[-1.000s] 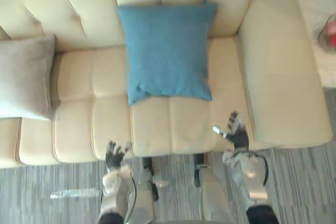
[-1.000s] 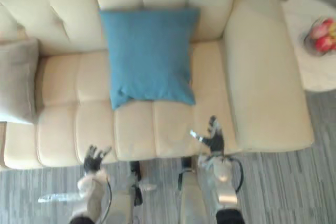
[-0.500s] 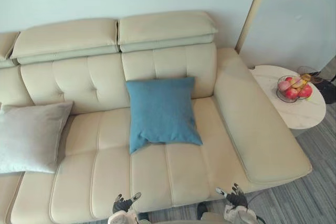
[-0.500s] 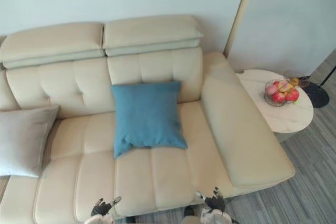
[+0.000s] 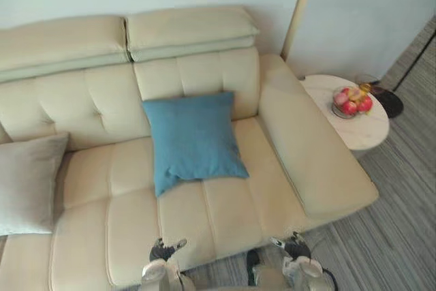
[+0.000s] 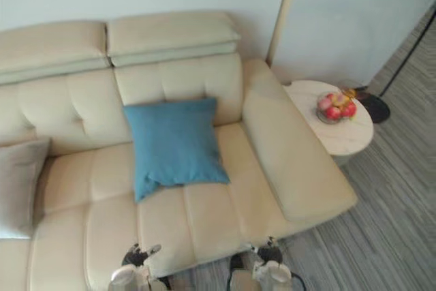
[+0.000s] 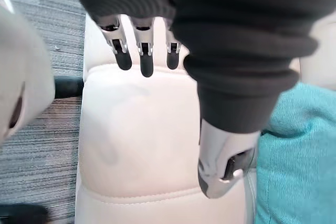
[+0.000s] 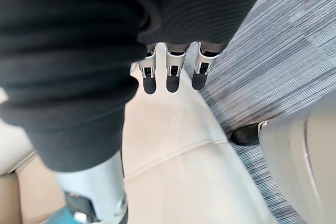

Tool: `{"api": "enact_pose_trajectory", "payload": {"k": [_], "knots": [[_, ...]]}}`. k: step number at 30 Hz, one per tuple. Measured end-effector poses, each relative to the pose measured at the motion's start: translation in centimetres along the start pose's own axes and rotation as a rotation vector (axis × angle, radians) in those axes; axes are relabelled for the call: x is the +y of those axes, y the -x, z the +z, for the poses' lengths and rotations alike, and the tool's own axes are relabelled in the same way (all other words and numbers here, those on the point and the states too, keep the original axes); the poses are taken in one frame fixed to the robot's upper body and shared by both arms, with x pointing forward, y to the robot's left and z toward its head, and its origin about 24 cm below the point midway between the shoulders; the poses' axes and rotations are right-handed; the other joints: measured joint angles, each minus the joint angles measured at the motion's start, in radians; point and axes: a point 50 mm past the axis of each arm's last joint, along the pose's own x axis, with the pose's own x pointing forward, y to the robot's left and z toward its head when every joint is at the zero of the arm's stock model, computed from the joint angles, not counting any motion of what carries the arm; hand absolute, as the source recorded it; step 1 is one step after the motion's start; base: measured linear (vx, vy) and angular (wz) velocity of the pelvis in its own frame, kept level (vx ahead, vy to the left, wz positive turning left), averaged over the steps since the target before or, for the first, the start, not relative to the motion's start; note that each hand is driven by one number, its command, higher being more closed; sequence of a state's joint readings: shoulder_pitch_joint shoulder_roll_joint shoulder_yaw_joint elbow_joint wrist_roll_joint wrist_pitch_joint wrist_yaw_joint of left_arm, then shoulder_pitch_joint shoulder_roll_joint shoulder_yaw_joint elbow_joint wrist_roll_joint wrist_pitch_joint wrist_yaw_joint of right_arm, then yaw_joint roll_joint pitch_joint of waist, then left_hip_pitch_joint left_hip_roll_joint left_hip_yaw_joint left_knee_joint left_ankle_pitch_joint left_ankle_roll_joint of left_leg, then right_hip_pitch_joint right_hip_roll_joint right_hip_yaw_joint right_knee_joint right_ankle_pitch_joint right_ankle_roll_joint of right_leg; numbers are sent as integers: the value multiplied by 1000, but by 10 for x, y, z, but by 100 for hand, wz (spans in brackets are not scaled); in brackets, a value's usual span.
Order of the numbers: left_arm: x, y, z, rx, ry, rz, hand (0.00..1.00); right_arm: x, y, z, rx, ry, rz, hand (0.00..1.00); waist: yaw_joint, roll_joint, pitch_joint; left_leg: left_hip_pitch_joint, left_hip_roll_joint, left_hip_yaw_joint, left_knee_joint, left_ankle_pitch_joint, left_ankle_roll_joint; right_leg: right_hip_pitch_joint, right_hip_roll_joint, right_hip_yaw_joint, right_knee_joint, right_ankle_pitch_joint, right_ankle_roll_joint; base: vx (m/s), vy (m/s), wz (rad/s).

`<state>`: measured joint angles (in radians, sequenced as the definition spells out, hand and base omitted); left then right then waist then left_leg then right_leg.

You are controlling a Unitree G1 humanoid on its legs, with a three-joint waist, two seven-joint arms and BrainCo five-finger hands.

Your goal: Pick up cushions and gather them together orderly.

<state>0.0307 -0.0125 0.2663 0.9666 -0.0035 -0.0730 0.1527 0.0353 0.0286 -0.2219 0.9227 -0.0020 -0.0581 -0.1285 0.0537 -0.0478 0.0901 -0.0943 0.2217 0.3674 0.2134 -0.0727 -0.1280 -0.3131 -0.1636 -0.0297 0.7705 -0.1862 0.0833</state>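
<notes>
While left hand (image 5: 162,250) hovers, blue cushion (image 5: 193,140) lies beyond.

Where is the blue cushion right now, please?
In the left eye view, the blue cushion leans against the sofa backrest mid-seat, right of the grey cushion.

Both arms are held low and forward, the left hand (image 5: 163,250) and right hand (image 5: 295,245) with fingers straight, thumbs apart.
</notes>
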Motion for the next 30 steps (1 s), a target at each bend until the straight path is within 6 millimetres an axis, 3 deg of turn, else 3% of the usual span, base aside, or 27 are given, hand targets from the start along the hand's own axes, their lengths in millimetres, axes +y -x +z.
{"api": "enact_pose_trajectory", "payload": {"k": [1,2,3,4,5,6,7,8,9,10,11,12,14,17,19,22,26,30], "knots": [[1,-1,4,-17,-8,0,0,2,0,1,-5,-1,5,0,1,-15,-8,-35,-2,-33,38,3,0,-2,-10,-2,19,-14,21,-80,-220,64],[-1,-1,7,-24,-4,-5,0,3,-1,4,-12,-1,9,0,-1,-12,-6,-56,-4,-57,39,10,2,-7,17,-17,-8,-6,32,-122,-172,48],[-6,0,2,-7,4,-16,0,1,-2,8,-22,-1,-1,0,17,23,-22,-85,-5,-84,22,16,14,33,56,-2,-136,-11,39,-132,-41,4],[-11,3,-4,11,21,-25,0,1,-6,21,-61,5,-5,0,38,50,-25,-88,-6,-85,-13,57,18,70,52,25,-118,-74,48,-160,-107,-5],[-11,1,7,-22,32,-20,0,9,-7,29,-80,-3,14,0,34,23,-1,-108,-21,-85,8,81,19,109,21,32,-102,-117,52,-159,-144,-4],[-12,-1,12,-30,30,-16,0,14,-8,35,-95,-6,27,0,40,19,10,-136,-13,-92,37,80,18,159,32,23,-195,-158,48,-212,-290,10],[-14,-1,15,-37,34,-17,0,20,-9,45,-123,5,41,0,46,49,23,-160,20,-105,55,86,5,201,65,-19,-303,-168,17,-279,-232,7],[-18,0,12,-24,50,-25,0,22,-9,50,-147,15,42,0,46,85,32,-166,62,-120,47,108,-14,230,109,-56,-363,-134,-29,-283,-199,11],[-20,2,8,-12,55,-29,0,22,-8,53,-161,9,39,0,44,95,34,-160,77,-130,32,125,-18,242,125,-72,-374,-127,-40,-289,-144,25],[-20,2,7,-16,55,-29,0,20,-6,46,-148,9,28,0,39,94,36,-140,85,-130,-1,155,-21,242,136,-82,-365,-126,-45,-281,-150,26],[-19,2,6,-13,56,-30,0,17,-6,42,-137,12,19,0,39,94,34,-125,85,-125,-30,159,-12,241,137,-92,-360,-126,-51,-312,-133,25],[-18,3,4,-8,55,-28,0,14,-6,39,-128,16,9,0,33,89,34,-107,82,-110,-69,143,-27,235,127,-100,-361,-121,-71,-278,-46,8],[-18,3,4,-8,55,-27,0,5,-8,40,-128,24,-15,0,29,80,40,-117,56,-142,22,131,-13,209,99,-88,-362,-105,-92,-192,69,-17],[-17,3,0,6,60,-25,0,-2,-8,36,-114,35,-33,0,7,81,40,-97,11,-160,156,0,19,190,64,-61,-385,-70,-67,-162,163,-19],[-16,4,-4,26,57,-24,0,-4,-7,24,-71,33,-37,0,5,98,26,-64,6,-130,123,-58,5,192,63,-41,-413,-38,-35,-110,214,-23],[-1,3,-12,52,31,10,0,-1,-3,0,29,18,-23,0,-1,55,-6,-11,-62,-92,-12,-20,17,214,26,-10,-520,28,-2,-42,185,-23],[4,5,-22,88,8,17,0,-15,1,-21,108,-27,-69,0,-8,52,-36,48,-129,-102,-169,27,17,249,-6,-7,-628,81,10,12,124,0],[4,5,-25,105,-1,15,0,-22,2,-23,115,-50,-91,0,-10,56,-34,82,-140,-110,-204,60,32,281,-5,-17,-657,89,20,89,30,4]]}}
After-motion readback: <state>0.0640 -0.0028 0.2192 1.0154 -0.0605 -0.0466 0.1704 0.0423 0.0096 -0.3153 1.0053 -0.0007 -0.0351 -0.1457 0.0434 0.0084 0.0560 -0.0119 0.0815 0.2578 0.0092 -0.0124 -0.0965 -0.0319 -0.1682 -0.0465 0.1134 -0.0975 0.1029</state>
